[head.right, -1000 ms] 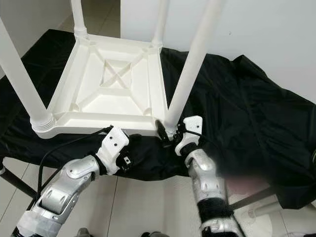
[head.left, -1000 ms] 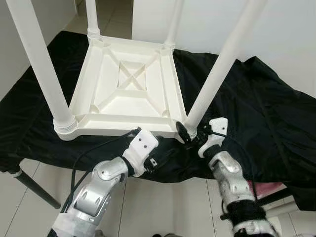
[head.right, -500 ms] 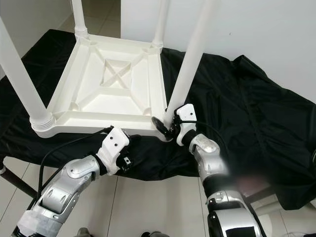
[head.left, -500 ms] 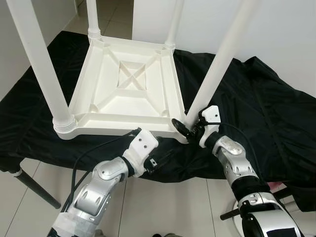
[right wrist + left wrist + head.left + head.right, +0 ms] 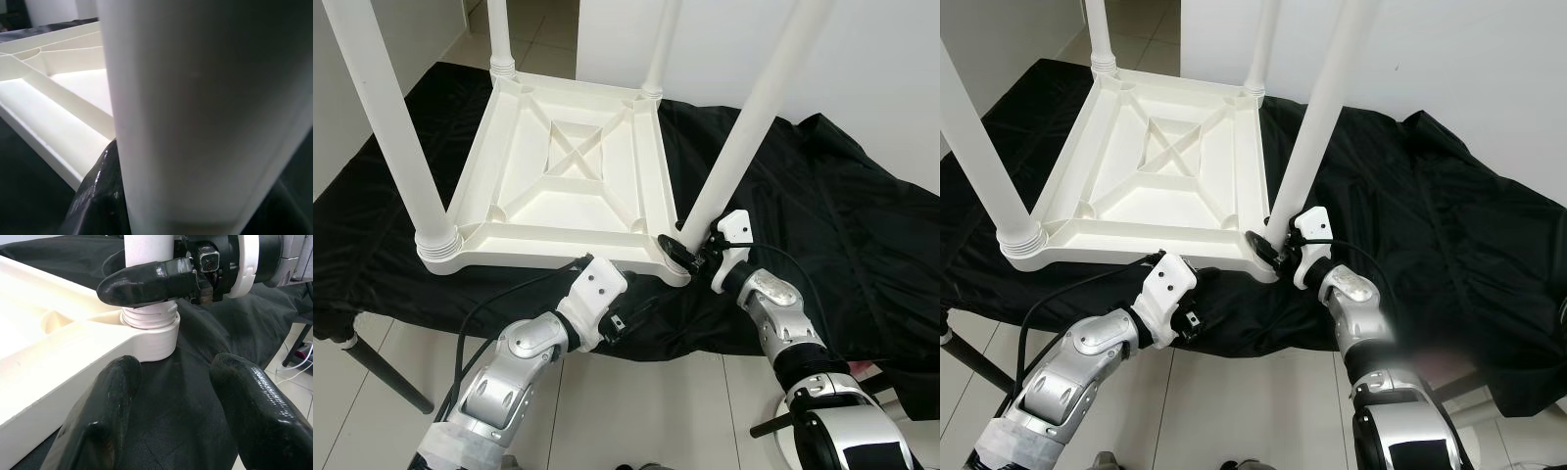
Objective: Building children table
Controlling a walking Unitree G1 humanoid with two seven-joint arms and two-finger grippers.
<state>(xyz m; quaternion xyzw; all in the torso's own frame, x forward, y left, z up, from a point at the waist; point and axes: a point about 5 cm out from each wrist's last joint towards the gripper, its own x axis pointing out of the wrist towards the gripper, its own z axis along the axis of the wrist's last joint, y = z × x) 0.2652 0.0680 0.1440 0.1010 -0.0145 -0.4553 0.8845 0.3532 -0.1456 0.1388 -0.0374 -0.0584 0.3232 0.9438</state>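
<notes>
Two silver arms reach from the near edge toward a white plastic table [image 5: 563, 181] lying upside down on a black cloth [image 5: 822, 225] that drapes the surface. The left end effector [image 5: 171, 416] hangs just off the table's near rim with its two black fingers spread apart and nothing between them. The right end effector [image 5: 683, 252] is clamped around the base of the near right leg [image 5: 739, 147], just above its threaded socket at the corner.

The tabletop's underside faces up, a shallow tray braced by diagonal ribs that meet at a crossed square in the middle. All four round legs stand in the corner sockets and rise out of frame; the near left leg [image 5: 396, 137] ends in a ribbed collar.

The left wrist view shows what the head views cannot: one right finger [image 5: 146, 281] pressed flat across the leg above the screw threads, with the cloth just below. The right wrist view is close on the leg's smooth white wall, the ribbed tray beyond it. Pale floor tiles [image 5: 636, 411] lie under the arms.
</notes>
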